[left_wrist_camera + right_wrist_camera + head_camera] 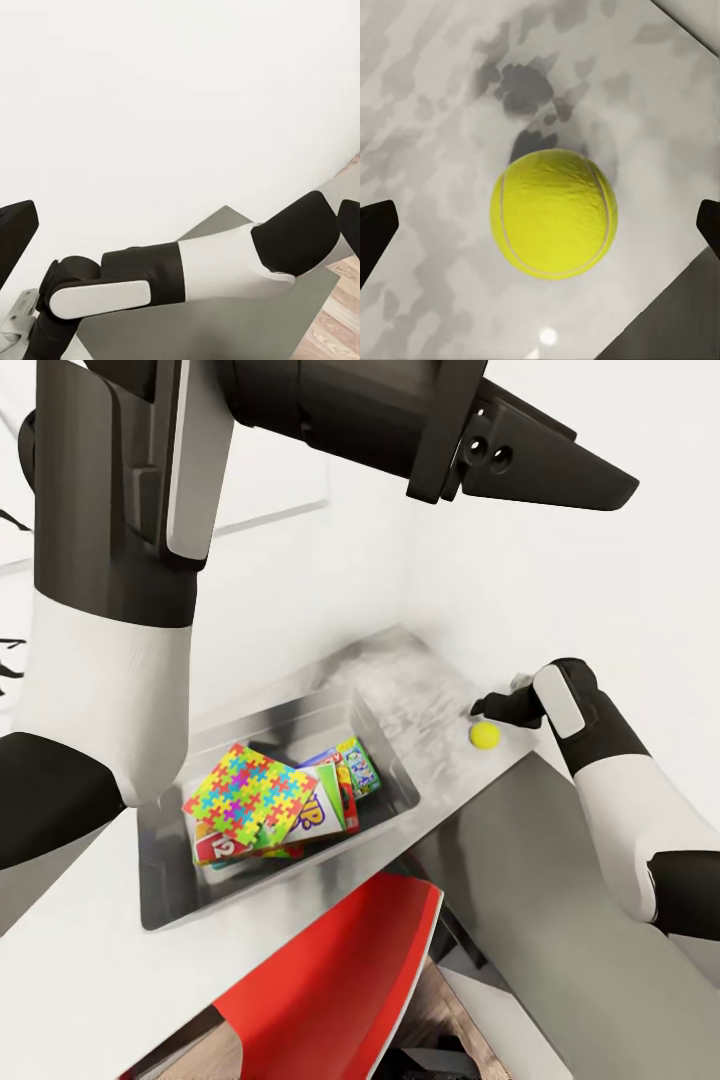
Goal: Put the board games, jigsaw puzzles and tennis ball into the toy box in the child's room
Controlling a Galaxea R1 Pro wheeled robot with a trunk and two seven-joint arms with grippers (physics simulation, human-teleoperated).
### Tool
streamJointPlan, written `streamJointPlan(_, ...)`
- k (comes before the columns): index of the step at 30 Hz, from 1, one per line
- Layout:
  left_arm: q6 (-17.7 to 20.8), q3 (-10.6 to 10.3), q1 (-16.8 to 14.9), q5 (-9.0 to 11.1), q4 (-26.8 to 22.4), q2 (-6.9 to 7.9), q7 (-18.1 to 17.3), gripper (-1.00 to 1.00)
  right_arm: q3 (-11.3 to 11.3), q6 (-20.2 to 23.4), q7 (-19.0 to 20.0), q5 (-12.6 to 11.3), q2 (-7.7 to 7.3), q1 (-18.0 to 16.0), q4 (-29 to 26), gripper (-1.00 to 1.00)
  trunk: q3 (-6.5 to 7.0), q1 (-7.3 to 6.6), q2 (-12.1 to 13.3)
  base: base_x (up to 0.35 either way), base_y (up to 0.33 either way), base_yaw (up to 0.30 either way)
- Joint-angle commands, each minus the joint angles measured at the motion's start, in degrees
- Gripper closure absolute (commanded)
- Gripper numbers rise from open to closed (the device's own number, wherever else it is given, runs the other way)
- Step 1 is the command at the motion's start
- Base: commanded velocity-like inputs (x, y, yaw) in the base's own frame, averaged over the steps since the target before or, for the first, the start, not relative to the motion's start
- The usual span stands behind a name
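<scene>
The tennis ball (485, 734) lies on the white table (80, 980) near its far right corner, to the right of the toy box (165, 885). My right gripper (493, 710) hovers right behind the ball, open. In the right wrist view the ball (553, 214) sits centred between the two spread fingertips (375, 232), untouched. Inside the grey toy box a jigsaw puzzle (250, 795) lies on top of stacked board games (325, 810), with a small green and blue box (360, 765) at the far side. My left gripper (560, 465) is raised high above the table, open and empty.
A red chair (330, 980) stands tucked against the table's front edge, just below the toy box. White walls meet at the corner behind the table. A flat grey surface adjoins the table under my right forearm (217, 262). Wood floor (341, 315) shows beyond it.
</scene>
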Motion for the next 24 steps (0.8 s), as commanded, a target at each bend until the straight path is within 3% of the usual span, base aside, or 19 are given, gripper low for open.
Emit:
streamJointPlan(1, 0.55, -0.02, -0.06, 0.16, -0.01, 0.0, -0.07, -1.0, 0.28, 0.12, -0.62, -0.6, -0.09, -0.08, -0.04, -1.0, -0.18, 0.03, -0.1, 0.0, 0.0, 0.0)
streamJointPlan(24, 0.55, -0.03, -0.06, 0.16, -0.18, 0.0, -0.07, -1.0, 0.19, 0.13, -0.85, -0.65, 0.27, -0.94, 0.04, -1.0, -2.35, 0.03, -0.1, 0.0, 0.0, 0.0)
